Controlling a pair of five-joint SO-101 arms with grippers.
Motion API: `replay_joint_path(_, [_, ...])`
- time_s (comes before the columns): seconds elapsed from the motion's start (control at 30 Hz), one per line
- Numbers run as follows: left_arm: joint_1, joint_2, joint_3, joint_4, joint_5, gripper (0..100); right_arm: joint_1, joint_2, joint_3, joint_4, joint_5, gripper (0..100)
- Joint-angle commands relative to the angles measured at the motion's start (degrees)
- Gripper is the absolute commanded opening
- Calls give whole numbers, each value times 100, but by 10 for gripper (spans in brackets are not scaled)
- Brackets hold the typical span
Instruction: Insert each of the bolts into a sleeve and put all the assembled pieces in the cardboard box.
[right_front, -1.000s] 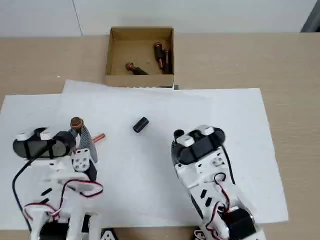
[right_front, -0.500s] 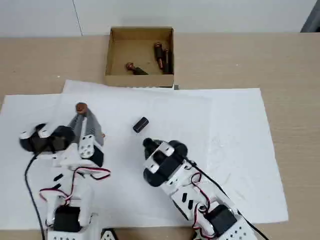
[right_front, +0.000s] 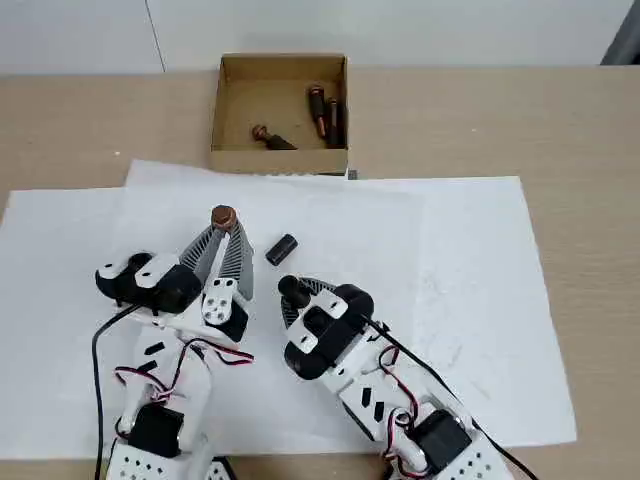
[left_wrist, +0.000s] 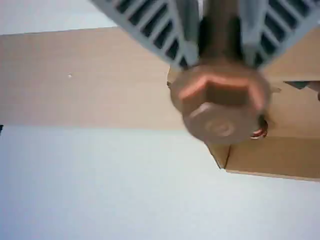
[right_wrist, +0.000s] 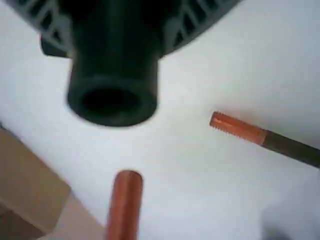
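Observation:
My left gripper (right_front: 224, 230) is shut on a copper bolt (right_front: 222, 215), whose hex head (left_wrist: 220, 107) points toward the cardboard box (right_front: 280, 155). Close to its right, my right gripper (right_front: 293, 294) is shut on a black sleeve (right_front: 291, 288), and the sleeve's open bore (right_wrist: 112, 102) shows in the right wrist view. A second black sleeve (right_front: 282, 249) lies loose on the white paper between the two grippers and the box. In the right wrist view, another bolt (right_wrist: 237, 128) lies on the paper, and a copper shank (right_wrist: 123, 202) sticks up nearer.
The cardboard box (left_wrist: 270, 157) stands at the far middle of the table and holds a few assembled bolt-and-sleeve pieces (right_front: 322, 110). White paper (right_front: 450, 260) covers the working area, with bare wooden table (right_front: 560, 120) around it.
My left gripper has carried the bolt to the right, toward the middle of the paper. My right arm swung left with the sleeve a second ago and has barely moved since.

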Motion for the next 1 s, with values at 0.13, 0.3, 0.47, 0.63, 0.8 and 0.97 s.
replay_joint_path(0.13, [53,-35,-127,-158,730,6,462,-48,88,426,44,2])
replay_joint_path(0.3, [88,-35,-716,554,1266,6,523,-40,88,497,53,2])
replay_joint_path(0.47, [88,-35,-1349,1547,1802,6,523,-31,88,629,53,2])
replay_joint_path(0.63, [202,-35,-1429,1714,2251,6,215,-40,88,629,132,2])
replay_joint_path(0.8, [607,-35,-1437,1705,2277,6,136,-40,88,620,211,2])
replay_joint_path(0.97, [747,-35,-1446,1714,2277,6,145,-40,88,655,211,2])
